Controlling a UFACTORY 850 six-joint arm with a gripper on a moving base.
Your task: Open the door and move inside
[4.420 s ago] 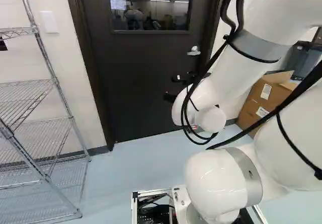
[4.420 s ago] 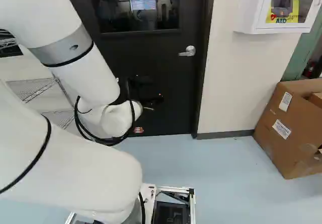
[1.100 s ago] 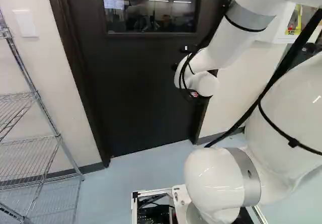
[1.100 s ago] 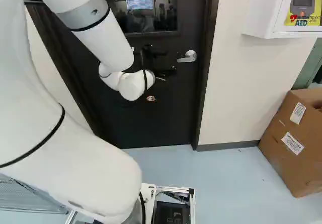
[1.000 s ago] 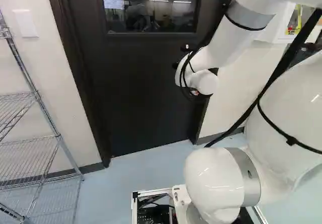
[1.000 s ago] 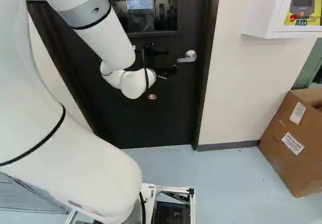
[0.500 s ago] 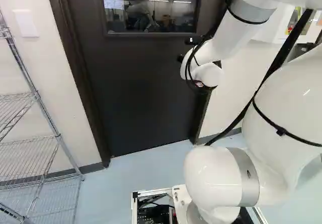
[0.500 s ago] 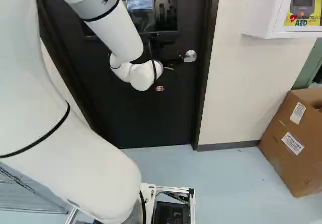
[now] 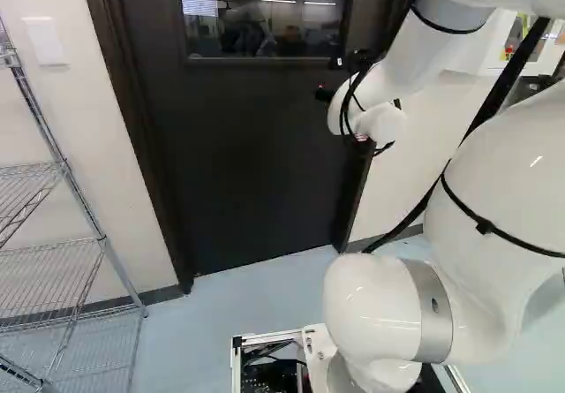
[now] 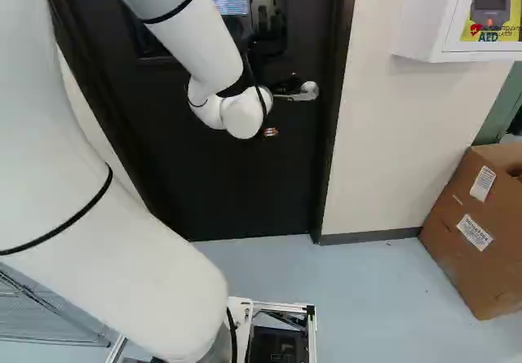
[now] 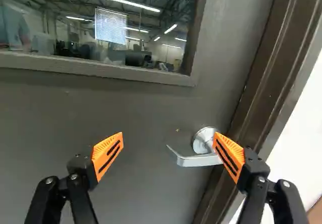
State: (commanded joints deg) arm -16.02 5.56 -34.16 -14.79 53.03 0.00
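Gripper (image 11: 168,137) spread, gripping nothing. Lever handle (image 11: 196,160) is on the far side, right of gripper centre, on the right of the shut door (image 10: 245,183). I'd shift right, centre on the lever, ease in, pinch, then press down.

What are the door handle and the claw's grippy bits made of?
The door handle looks like smooth silvery metal, because it shines. The orange pads look like matte rubber or soft plastic, with little ridges along them; I can't tell which.
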